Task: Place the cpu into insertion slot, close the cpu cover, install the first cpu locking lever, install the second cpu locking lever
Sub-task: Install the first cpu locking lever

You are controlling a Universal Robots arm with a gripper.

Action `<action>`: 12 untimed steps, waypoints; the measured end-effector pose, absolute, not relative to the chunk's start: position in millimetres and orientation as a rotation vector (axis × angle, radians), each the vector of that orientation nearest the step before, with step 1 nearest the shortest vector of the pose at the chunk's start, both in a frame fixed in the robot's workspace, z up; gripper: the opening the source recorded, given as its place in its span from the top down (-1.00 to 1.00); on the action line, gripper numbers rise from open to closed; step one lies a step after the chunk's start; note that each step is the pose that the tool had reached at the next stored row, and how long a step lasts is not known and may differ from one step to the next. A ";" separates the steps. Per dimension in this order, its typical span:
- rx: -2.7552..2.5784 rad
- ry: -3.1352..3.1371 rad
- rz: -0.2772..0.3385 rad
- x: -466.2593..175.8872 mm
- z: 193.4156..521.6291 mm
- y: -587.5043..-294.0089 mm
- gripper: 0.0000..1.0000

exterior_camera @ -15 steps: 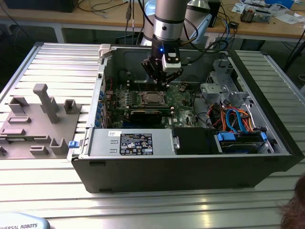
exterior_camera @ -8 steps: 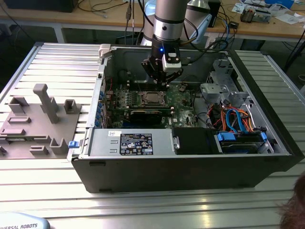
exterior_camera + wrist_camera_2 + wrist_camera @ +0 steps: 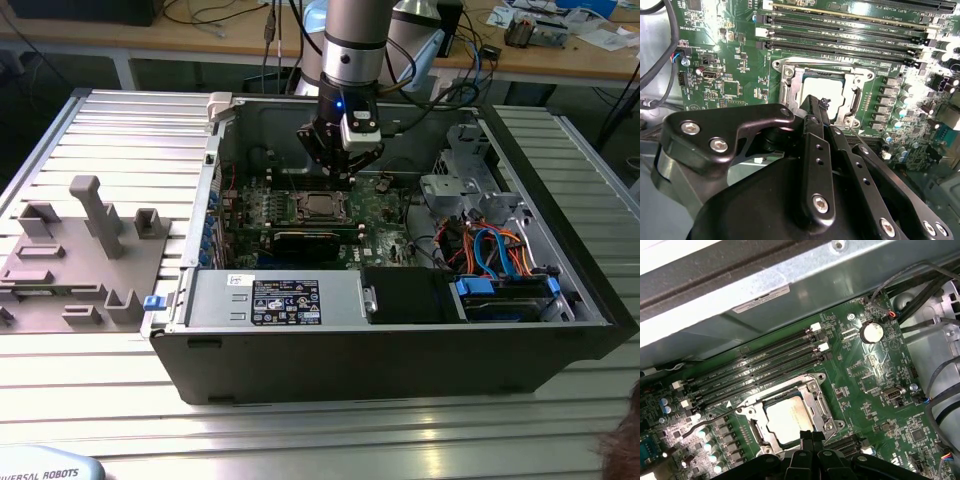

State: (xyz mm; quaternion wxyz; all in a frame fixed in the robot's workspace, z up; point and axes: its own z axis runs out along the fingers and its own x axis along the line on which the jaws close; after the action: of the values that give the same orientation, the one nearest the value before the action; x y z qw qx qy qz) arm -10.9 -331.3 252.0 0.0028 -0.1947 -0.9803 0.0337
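The cpu (image 3: 785, 417) shows its silver-grey top seated in the insertion slot (image 3: 750, 411) on the green board; it appears too in the second wrist view (image 3: 826, 89) and in the exterior view (image 3: 320, 206). The cpu cover (image 3: 818, 401), a silver frame, lies flat around the chip (image 3: 796, 84). A thin wire lever (image 3: 710, 421) juts out from one socket corner. My gripper (image 3: 338, 172) hangs just above the socket's edge, its black fingers (image 3: 816, 130) shut together with nothing between them; their tips (image 3: 808, 436) sit over the chip's rim.
Long memory slots (image 3: 755, 365) run beside the socket. A long black card (image 3: 305, 240) lies on its other side. The case walls (image 3: 215, 170), drive cage (image 3: 455, 180) and coloured cables (image 3: 490, 250) hem in the board. A grey fixture (image 3: 80, 250) stands on the table at the exterior view's left.
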 end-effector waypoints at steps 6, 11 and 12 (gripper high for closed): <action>-0.600 -3.077 0.106 -10.9 252.0 -331.3 0.79; -0.592 -3.078 0.106 -10.9 252.0 -331.3 0.79; -0.590 -3.079 0.106 -10.9 252.0 -331.3 0.79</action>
State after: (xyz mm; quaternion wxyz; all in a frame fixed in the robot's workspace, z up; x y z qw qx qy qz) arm -10.9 -331.3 252.0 0.0026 -0.1881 -0.9816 0.0337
